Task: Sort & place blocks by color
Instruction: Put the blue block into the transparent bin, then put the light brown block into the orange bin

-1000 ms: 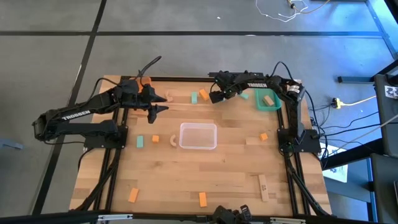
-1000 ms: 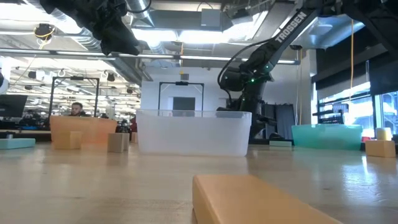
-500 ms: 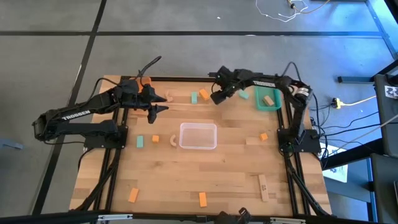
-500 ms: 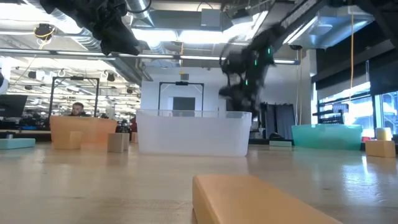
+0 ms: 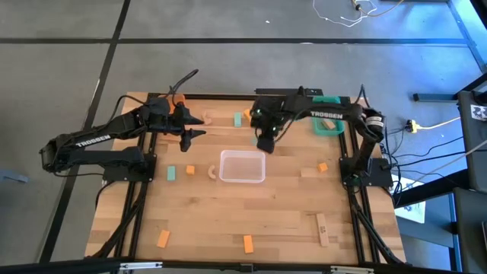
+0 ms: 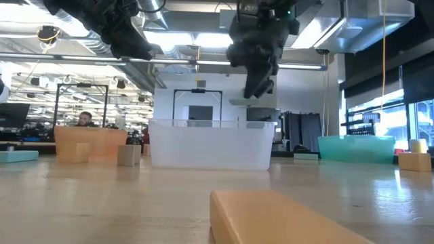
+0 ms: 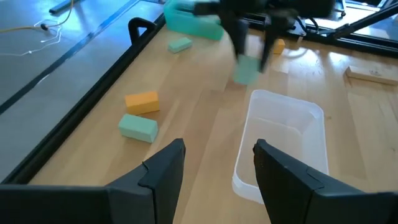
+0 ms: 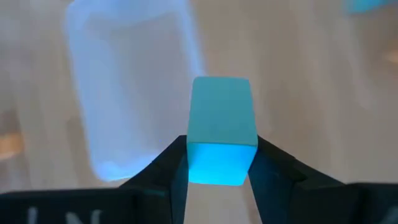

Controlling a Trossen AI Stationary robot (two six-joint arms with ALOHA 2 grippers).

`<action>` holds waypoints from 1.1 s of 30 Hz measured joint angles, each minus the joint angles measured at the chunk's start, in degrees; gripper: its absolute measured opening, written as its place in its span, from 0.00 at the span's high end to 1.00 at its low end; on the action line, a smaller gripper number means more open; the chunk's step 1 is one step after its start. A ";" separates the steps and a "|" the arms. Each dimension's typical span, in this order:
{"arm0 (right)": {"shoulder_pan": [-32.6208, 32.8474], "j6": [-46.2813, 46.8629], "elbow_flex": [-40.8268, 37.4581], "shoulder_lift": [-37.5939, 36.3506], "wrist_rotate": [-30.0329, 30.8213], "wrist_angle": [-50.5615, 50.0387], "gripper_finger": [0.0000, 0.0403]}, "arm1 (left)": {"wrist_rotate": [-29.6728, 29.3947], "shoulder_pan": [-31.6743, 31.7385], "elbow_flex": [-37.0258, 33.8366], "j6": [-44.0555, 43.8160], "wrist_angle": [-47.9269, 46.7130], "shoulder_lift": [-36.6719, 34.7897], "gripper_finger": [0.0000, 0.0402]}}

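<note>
My right pincer (image 8: pixel 217 165) is clamped on a mint block (image 8: pixel 222 127), which stands up between my two fingers, held in the air above the desk (image 5: pixel 228 221) just behind the clear tray (image 5: pixel 243 166). From above, that pincer (image 5: pixel 265 141) points down at the desk near the tray's far edge, and from desk height it (image 6: pixel 256 85) hangs over the tray (image 6: pixel 211 144). My left pincer (image 7: pixel 214 163) is partly open and holds nothing; it (image 5: pixel 195 131) hovers over the far left part of the desk, aimed toward the tray. Just ahead of it lie an orange block (image 7: pixel 142 101) and a second mint block (image 7: pixel 138 127), close together. Another mint block (image 5: pixel 238 119) lies by the far edge, and one more (image 5: pixel 171 173) sits left of the tray beside a small orange block (image 5: pixel 190 170). The teal tray (image 5: pixel 327 128) at the far right corner has a tan block (image 5: pixel 329 122) in it. Orange blocks (image 5: pixel 163 239) lie near the front edge, one (image 5: pixel 248 243) near the middle, with a long tan block (image 5: pixel 322 229) at the front right.
</note>
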 joint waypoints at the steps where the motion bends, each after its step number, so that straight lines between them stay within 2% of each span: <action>1: 1.13 -0.55 -0.06 0.39 -0.61 0.79 0.68 | 0.00 0.00 0.00 0.02 -0.02 0.00 0.55; 5: 4.81 -1.99 -0.07 1.66 -4.07 4.57 0.68 | 0.00 -0.02 0.00 0.15 -0.11 0.00 0.55; 8: 6.51 -2.03 -0.05 3.67 -3.99 5.64 0.68 | 0.00 -0.02 0.00 0.15 -0.13 0.00 0.55; 12: 7.57 -2.07 -0.05 6.60 -4.87 6.10 0.68 | 0.00 -0.02 0.00 0.15 -0.26 0.00 0.55; 19: 7.86 -2.08 -0.05 10.01 -10.19 8.13 0.68 | 0.00 -0.02 0.00 0.15 -1.63 0.00 0.55; 26: 7.83 -2.20 -0.05 10.23 -10.19 8.54 0.54 | 0.00 0.00 0.00 0.13 -1.68 0.00 0.55; 33: 6.66 -3.75 0.37 10.21 -10.18 7.98 0.51 | 0.00 0.00 0.00 0.11 -1.68 0.00 0.55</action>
